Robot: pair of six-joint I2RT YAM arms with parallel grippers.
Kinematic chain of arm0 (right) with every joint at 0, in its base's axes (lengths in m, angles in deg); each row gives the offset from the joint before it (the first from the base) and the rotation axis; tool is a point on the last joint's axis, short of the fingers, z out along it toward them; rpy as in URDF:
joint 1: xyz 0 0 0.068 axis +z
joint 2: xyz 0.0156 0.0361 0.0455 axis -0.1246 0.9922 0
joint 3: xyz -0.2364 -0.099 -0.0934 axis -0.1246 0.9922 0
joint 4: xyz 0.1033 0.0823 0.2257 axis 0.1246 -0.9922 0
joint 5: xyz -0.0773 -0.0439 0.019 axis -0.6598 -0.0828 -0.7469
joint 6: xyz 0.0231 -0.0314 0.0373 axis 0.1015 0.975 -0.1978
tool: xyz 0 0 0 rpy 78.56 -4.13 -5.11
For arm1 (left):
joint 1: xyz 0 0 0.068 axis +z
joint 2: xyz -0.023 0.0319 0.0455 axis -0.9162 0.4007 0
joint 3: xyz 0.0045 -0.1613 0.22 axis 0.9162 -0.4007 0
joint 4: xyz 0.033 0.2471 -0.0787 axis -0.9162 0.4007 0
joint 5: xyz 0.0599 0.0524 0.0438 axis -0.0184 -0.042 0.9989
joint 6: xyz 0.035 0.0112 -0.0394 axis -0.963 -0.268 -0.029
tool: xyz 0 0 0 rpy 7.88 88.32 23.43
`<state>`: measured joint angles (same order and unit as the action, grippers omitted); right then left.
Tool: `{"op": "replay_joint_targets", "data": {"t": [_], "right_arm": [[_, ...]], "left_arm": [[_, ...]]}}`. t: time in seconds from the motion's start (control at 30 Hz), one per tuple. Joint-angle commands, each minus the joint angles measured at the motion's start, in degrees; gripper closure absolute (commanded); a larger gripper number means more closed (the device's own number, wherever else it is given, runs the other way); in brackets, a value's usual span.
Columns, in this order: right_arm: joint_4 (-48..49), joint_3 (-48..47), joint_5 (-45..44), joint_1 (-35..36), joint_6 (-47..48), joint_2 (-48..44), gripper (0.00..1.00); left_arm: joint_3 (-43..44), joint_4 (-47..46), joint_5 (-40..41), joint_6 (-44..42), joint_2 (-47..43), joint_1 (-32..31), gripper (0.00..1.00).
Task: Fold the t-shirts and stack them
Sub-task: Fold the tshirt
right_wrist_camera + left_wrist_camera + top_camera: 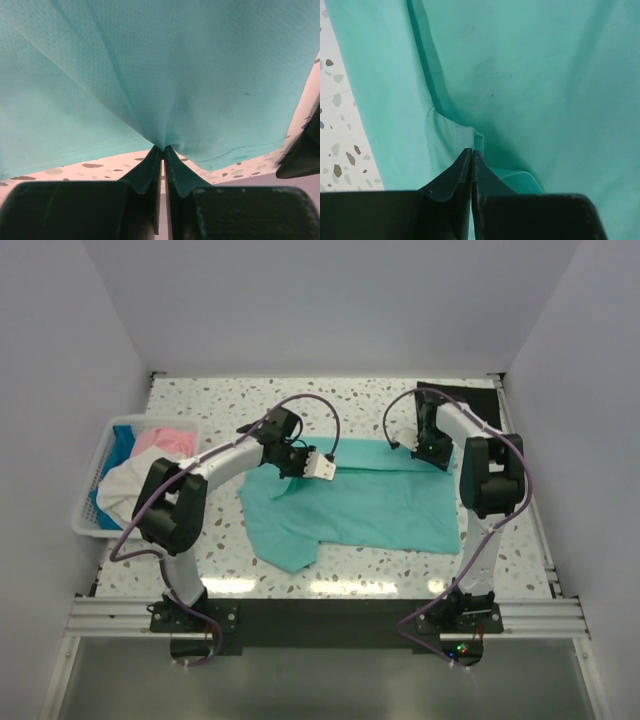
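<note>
The teal-green t-shirt (360, 505) lies spread on the speckled table (300, 405) between the arms, its far edge lifted and folded toward the front. My left gripper (300, 462) is shut on the shirt's far sleeve; the left wrist view shows the cloth (520, 75) pinched between the tips (472, 152). My right gripper (428, 447) is shut on the far right edge; the right wrist view shows the cloth (165, 65) bunched into the tips (163, 148). A black t-shirt (470, 400) lies flat at the far right. Pink (160, 442), white (125, 485) and bright blue (122, 440) shirts are in the basket.
A white slatted basket (88, 525) stands at the table's left edge. White walls close in the table on three sides. A metal rail (320, 618) runs along the near edge by the arm bases.
</note>
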<state>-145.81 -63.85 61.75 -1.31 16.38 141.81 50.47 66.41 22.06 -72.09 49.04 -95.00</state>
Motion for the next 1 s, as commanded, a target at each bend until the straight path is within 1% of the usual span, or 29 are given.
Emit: {"op": "replay_joint_targets", "data": {"t": [0.0, 0.03, 0.07, 0.1, 0.13, 0.17, 0.2, 0.27, 0.3, 0.37, 0.4, 0.43, 0.47, 0.57, 0.7, 0.87, 0.97], "right_arm": [[-2.7, 0.4, 0.3, -0.1, 0.0, -2.7, 0.89], [-3.4, -0.3, 1.2, -0.2, -0.2, -2.7, 0.71], [-4.3, -1.0, 1.7, -0.3, -0.5, -2.9, 0.64], [-6.3, -2.0, 3.0, -0.7, -1.0, -3.3, 0.59], [-7.4, -4.5, 3.9, -1.0, -1.4, -3.4, 0.50], [-9.8, -6.1, 4.9, -1.4, -2.0, -3.6, 0.47], [-10.9, -7.8, 7.1, -1.5, -3.8, -3.7, 0.45], [-12.9, -12.0, 8.6, -1.7, -6.2, -3.3, 0.45], [-12.9, -13.0, 9.3, -1.6, -8.9, -3.1, 0.45], [-12.3, -13.9, 9.6, -1.4, -11.7, -1.7, 0.47], [-11.6, -13.8, 9.2, -0.9, -14.0, -1.2, 0.50], [-10.8, -12.6, 8.2, -0.8, -14.9, -0.9, 0.53], [-8.1, -11.7, 7.7, -0.4, -16.8, -0.6, 0.55], [-3.5, -8.1, 4.8, 0.7, -19.4, 0.4, 0.57], [2.0, -6.0, 2.1, 1.5, -21.8, 3.0, 0.57], [4.7, -9.5, 0.0, 1.6, -22.8, 8.7, 0.57], [6.6, -11.1, -0.4, 1.7, -22.9, 11.3, 0.56]], "left_arm": [[-0.5, 2.5, -0.9, -2.0, 0.3, 0.2, 0.91], [-0.2, 3.0, -1.1, -1.8, 0.1, 0.2, 0.85], [0.2, 3.4, -1.4, -1.4, -1.0, 0.7, 0.79], [0.6, 4.3, -3.0, 0.2, -1.8, 1.2, 0.69], [2.1, 4.7, -4.0, 1.6, -2.5, 2.9, 0.64], [3.0, 5.0, -5.2, 3.4, -3.5, 3.9, 0.60], [3.9, 5.0, -6.5, 8.0, -3.8, 5.1, 0.56], [6.4, 4.7, -6.5, 12.5, -3.3, 8.3, 0.54], [7.1, 2.9, -4.6, 18.2, -2.8, 9.3, 0.54], [9.1, 1.8, -2.7, 23.2, 0.2, 11.6, 0.55], [10.0, 1.2, 0.1, 27.8, 1.5, 12.0, 0.57], [11.8, 0.7, 1.9, 30.3, 2.9, 12.8, 0.58], [12.8, 0.3, 3.2, 34.1, 5.7, 13.2, 0.59], [16.5, 0.1, 7.1, 39.4, 11.2, 15.2, 0.64], [20.2, 0.0, 11.1, 43.0, 16.2, 16.5, 0.65], [25.3, 1.6, 13.5, 45.8, 23.5, 17.5, 0.67], [30.9, 3.1, 15.2, 45.8, 28.1, 17.8, 0.68]]}}
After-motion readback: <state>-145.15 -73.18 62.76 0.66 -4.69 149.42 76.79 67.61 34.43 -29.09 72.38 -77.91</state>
